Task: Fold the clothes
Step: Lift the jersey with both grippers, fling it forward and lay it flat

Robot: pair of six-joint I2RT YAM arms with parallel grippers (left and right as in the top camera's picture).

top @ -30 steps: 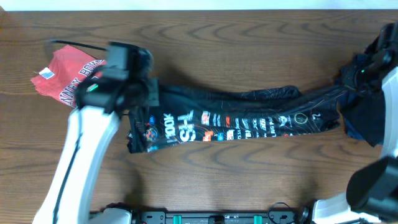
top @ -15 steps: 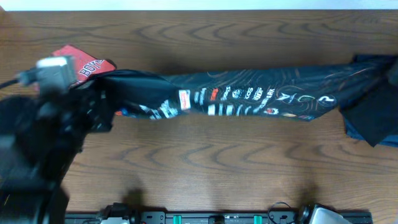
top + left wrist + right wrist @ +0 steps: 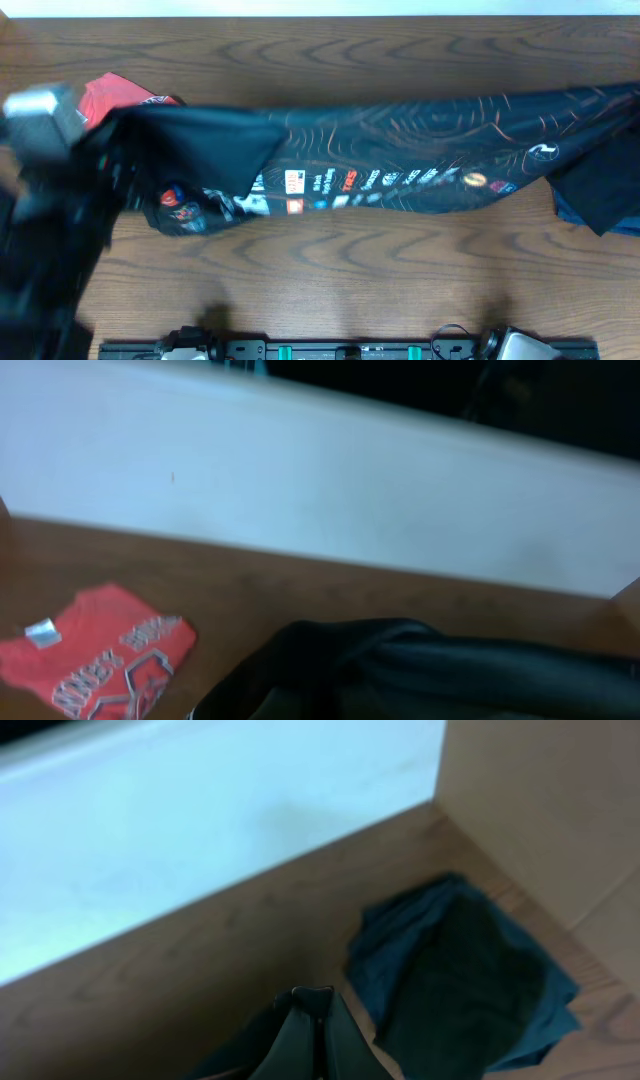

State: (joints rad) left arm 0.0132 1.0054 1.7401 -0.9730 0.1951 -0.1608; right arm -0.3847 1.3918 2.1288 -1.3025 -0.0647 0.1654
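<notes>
Print on the clothes, none of it legible

The black jersey (image 3: pixel 420 130) carries a row of small coloured logos (image 3: pixel 350 182) with white lettering, all too blurred to read. The red tee (image 3: pixel 90 660) bears arched white outline lettering that cannot be made out, and its white neck label (image 3: pixel 42 632) shows no readable print.

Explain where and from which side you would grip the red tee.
Probably the free corner of the red tee, by its white tag, coming down from the left: it lies flat there, while the black jersey hangs across its other side.
</notes>
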